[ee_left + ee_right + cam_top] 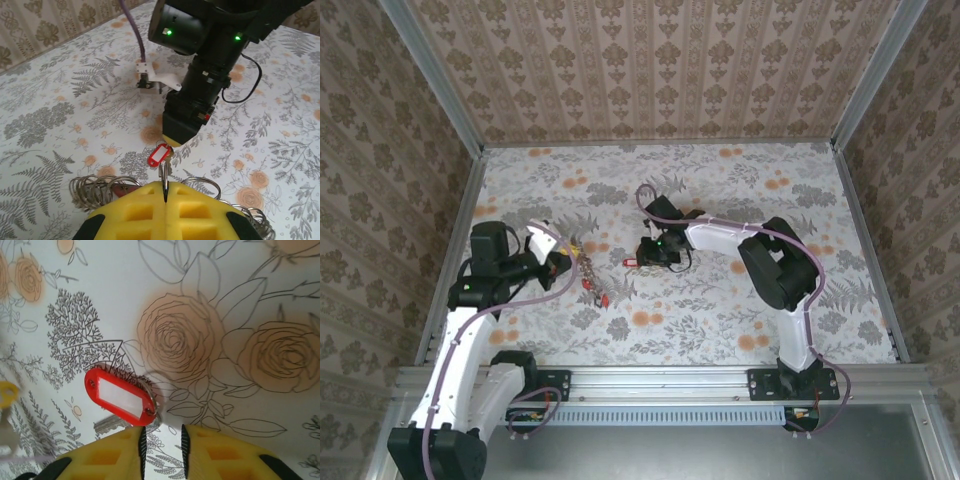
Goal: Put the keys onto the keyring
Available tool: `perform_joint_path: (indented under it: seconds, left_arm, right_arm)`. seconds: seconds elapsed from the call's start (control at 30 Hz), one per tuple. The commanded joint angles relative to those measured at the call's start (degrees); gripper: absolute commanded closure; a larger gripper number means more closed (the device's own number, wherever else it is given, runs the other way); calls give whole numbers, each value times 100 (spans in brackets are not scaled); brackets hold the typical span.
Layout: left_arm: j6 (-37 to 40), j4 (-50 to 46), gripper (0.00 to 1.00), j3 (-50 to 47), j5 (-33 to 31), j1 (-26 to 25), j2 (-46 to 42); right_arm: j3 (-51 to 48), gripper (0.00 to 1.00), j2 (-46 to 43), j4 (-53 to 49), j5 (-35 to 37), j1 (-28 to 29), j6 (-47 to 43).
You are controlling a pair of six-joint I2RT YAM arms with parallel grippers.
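With the left end effector (165,192) pinching the upright keyring (163,172), the right end effector (162,446), slightly spread beside the red-tagged key (120,397) on the surface (240,285), risks nudging it away on closing.

A key (107,426) is laid flat on the table (720,320), partly hidden under its red plastic tag (120,396), which bears a white label and is joined by a small split ring at one end. Well above the table, the keyring (164,175), a thin metal ring, is held upright and edge-on between the closed fingers of the left gripper (165,189).
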Motion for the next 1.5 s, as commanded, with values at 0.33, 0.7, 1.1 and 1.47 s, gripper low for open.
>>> perform_joint_path:
  seconds: [0.33, 0.7, 1.1, 1.47]
  left_arm:
    - [57, 28, 100, -22, 290, -154, -120]
    - [137, 15, 100, -27, 445, -195, -138]
    - [423, -194, 100, 20, 538, -360, -116]
    - [1187, -260, 100, 84, 324, -1365, -171]
  right_arm:
    - [617, 74, 523, -238, -393, -89, -170]
    - [472, 80, 502, -81, -581, -91, -148]
    - [105, 98, 9, 290, -774, -94, -303]
    - [-1741, 100, -2267, 1625, -1182, -89, -1862]
